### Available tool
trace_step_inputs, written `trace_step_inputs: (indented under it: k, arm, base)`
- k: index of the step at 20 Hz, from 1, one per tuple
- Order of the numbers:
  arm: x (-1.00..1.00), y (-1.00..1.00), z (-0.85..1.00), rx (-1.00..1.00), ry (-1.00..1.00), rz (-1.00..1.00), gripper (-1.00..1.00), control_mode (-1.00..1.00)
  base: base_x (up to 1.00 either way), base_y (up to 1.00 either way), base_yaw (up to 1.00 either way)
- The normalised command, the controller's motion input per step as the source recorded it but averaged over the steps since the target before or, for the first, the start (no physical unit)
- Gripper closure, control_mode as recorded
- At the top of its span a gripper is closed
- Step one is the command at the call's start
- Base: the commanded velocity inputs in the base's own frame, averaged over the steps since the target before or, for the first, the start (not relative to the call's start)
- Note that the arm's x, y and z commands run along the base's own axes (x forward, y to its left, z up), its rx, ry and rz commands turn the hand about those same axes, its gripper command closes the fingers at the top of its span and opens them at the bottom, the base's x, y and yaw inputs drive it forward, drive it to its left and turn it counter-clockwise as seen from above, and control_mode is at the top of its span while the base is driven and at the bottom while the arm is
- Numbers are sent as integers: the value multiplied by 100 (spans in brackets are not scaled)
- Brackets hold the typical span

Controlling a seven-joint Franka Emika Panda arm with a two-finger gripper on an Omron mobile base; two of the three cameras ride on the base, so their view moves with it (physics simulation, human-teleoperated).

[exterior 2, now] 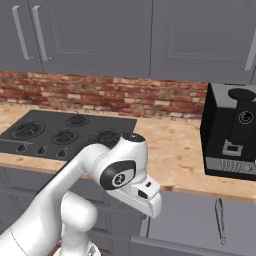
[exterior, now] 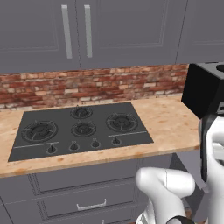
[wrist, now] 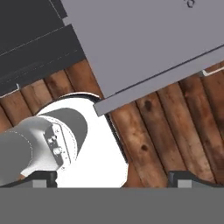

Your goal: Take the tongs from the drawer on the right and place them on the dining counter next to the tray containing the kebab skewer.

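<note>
Gripper is spread about as wide as it goes, the two dark fingertips sitting far apart at the bottom of the hand view with nothing between them. Not holding or touching anything. It's pointing down at the floor, which is brown wooden planks with knots and a grainy look.

Just past that, a flat grey slab cuts across the hand view at a tilt; that looks like the pulled-out drawer, smooth and matte with a thin straight edge. I can't see inside it from here, so can't tell where the tongs are lying.

From the base views, the arm is glossy white with dark joints, folded down low in front of the cabinets. Behind it are grey panelled drawers with a small silver handle.

On top sits a speckled beige stone-look counter with a rounded front edge. Set into it is a flat black hob with round burners and a row of little knobs along the front. To the right on the same counter is a boxy black coffee machine, shiny, with a ribbed silver drip tray.

Back wall is rough red brick, uneven colours, pale mortar. Above that, plain grey wall cabinets with long vertical silver bar handles.
</note>
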Motion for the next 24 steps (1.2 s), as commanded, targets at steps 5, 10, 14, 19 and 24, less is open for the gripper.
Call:
trace_step_inputs:
  k: [5,10,14,19,24]
  arm:
    - [16,-1,-18,1,0,24,-100,-100]
    - [19,-5,-13,9,-1,21,-100,-100]
    - [5,-5,-14,3,0,4,-100,-100]
    - [7,-14,-23,1,0,0,-100,-100]
    - [20,-3,-27,0,0,0,-100,-100]
  base:
    - [0,0,0]
    - [0,0,0]
    - [0,0,0]
    - [0,0,0]
    - [0,0,0]
